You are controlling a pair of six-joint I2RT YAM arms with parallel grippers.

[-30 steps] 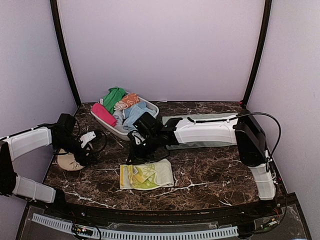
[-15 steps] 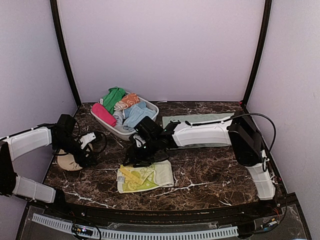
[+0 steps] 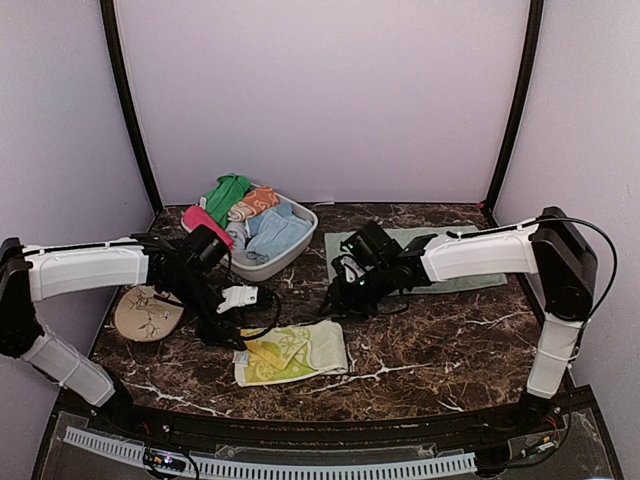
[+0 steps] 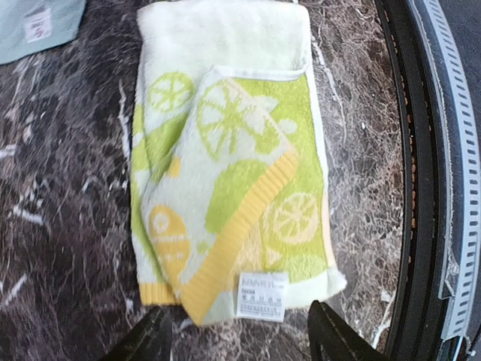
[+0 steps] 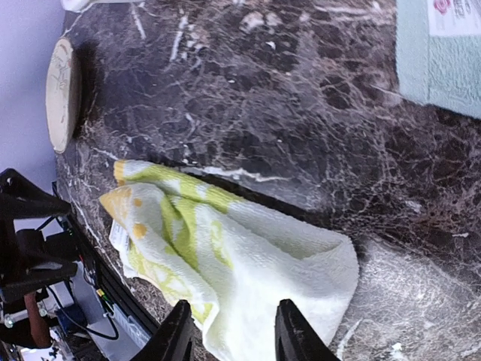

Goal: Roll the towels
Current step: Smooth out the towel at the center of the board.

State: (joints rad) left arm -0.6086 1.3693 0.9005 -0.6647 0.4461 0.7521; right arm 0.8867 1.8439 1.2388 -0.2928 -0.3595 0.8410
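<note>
The yellow-lime towel point(image 3: 292, 352) lies flat near the table's front edge, one corner folded over itself. In the left wrist view this towel point(image 4: 225, 158) shows its white label at the near edge. My left gripper point(image 3: 232, 325) point(image 4: 237, 342) is open just short of that edge, with nothing between its fingers. My right gripper point(image 3: 345, 296) point(image 5: 233, 323) hovers open over the towel's point(image 5: 240, 256) right end, apart from it. The pale mint towel point(image 3: 478, 280) point(image 5: 443, 53) lies spread behind the right arm. The hot-pink towel point(image 3: 205, 224) sits in the basket.
A white basket point(image 3: 303, 222) with several bunched cloths stands at the back left. A tan plate point(image 3: 148, 312) point(image 5: 60, 94) lies at the left edge. The black front rail point(image 4: 443, 188) runs close along the yellow-lime towel.
My right gripper opened, let go of the yellow-lime towel and drew back to the right. The left arm swung in from beside the plate to the towel's left edge. A towel corner now lies folded.
</note>
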